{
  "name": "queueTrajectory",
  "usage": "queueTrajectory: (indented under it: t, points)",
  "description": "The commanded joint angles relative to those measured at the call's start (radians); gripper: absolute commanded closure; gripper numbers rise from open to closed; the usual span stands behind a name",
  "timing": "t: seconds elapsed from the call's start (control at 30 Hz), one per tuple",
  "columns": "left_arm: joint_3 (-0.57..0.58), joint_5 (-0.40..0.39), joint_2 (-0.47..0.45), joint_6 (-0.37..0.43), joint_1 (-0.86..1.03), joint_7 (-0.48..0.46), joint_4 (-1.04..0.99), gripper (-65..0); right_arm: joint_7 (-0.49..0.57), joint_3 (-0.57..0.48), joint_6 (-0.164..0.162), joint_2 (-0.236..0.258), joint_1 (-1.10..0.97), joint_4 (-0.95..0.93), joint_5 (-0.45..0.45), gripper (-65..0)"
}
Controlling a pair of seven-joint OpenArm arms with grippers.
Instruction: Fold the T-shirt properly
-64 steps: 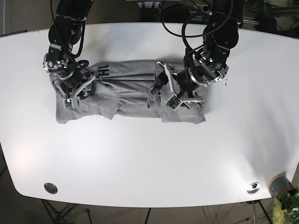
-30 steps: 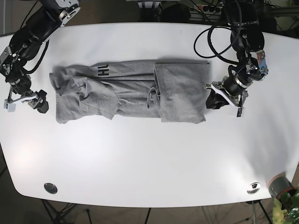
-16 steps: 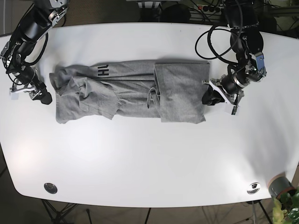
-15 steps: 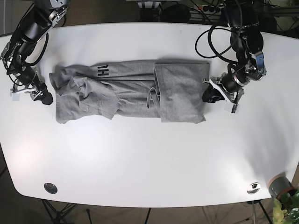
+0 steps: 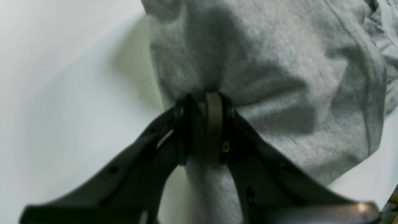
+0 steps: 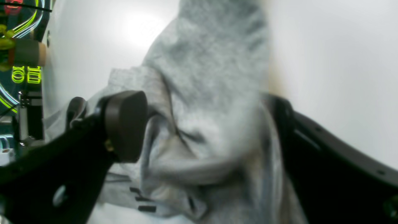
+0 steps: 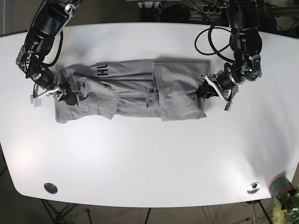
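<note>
The grey T-shirt [image 7: 131,91] lies flat across the upper middle of the white bench [image 7: 149,154], stretched out as a long band running side to side in the base view. Its right end is folded over into a neat panel with a straight vertical edge, while its left end is rumpled, with loose overlapping flaps and a lower corner hanging out past the rest. Black lettering shows near the top edge, left of centre. The cloth is a soft heathered knit, and a stitched hem runs along one side in the left wrist view.

The left claw [image 5: 203,124] is closed on the T-shirt's edge, a pinch of grey fabric gathered and pulled tight between its black fingers [image 5: 214,121]; in the base view it sits at the right end of the shirt. The right claw [image 6: 202,124] stands with its jaws spread wide, bunched cloth lying between them at the shirt's left end, one rounded pad [image 6: 124,124] against the fabric.

The bench has rounded corners and two small metal discs [image 7: 50,188] near its front edge. Beside the right one, at the bench's corner, stands a grey pot with a green plant [image 7: 284,192]. Cables and dark equipment crowd the space behind the bench.
</note>
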Motion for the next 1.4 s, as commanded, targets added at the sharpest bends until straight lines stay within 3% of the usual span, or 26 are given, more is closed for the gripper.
queueTrajectory:
  t: [0.0,0.1,0.17,0.23,0.37,0.43,0.53,0.93,1.17,1.37]
  points:
    - [-0.002,-0.004,-0.009,-0.007,-0.011,0.001,0.01,-6.9,-0.01,-0.001,0.0,-0.008,0.011,0.019,-0.032,-50.9]
    - [-0.002,-0.004,-0.009,-0.005,-0.011,0.001,0.01,-6.9,-0.01,-0.002,0.0,-0.024,0.011,0.019,-0.072,-49.9]
    - [-0.002,0.008,-0.009,-0.005,-0.011,0.001,0.01,-6.9,-0.01,-0.004,0.0,-0.032,0.011,0.019,-0.087,-44.7]
    - [-0.002,0.04,-0.004,-0.005,-0.011,0.001,0.01,-6.9,-0.01,-0.005,0.0,-0.032,0.011,0.019,-0.093,-36.1]
    - [-0.002,0.118,0.002,-0.005,-0.013,0.001,0.01,-6.9,-0.01,-0.008,0.0,-0.032,0.011,0.02,-0.09,-11.3]
    - [-0.002,0.14,0.014,-0.005,-0.025,0.001,0.01,-6.9,-0.01,-0.008,0.0,-0.031,0.012,0.034,-0.09,-2.2]
    - [-0.002,0.172,0.031,-0.005,-0.037,0.001,0.01,-6.9,-0.01,-0.008,0.0,-0.031,0.006,0.108,-0.093,-4.8]
    - [-0.001,0.252,0.078,-0.005,-0.039,0.003,0.01,-7.2,-0.016,-0.011,0.0,-0.047,-0.08,0.451,-0.089,-4.9]
    - [0.002,0.31,0.112,-0.005,-0.057,0.003,0.01,-7.4,-0.015,-0.128,0.0,-0.074,-0.151,0.652,-0.095,-4.9]
    - [0.051,0.339,0.121,-0.005,-0.06,0.003,0.009,-7.4,-0.013,-0.226,0.0,-0.163,-0.181,0.755,-0.095,-4.9]
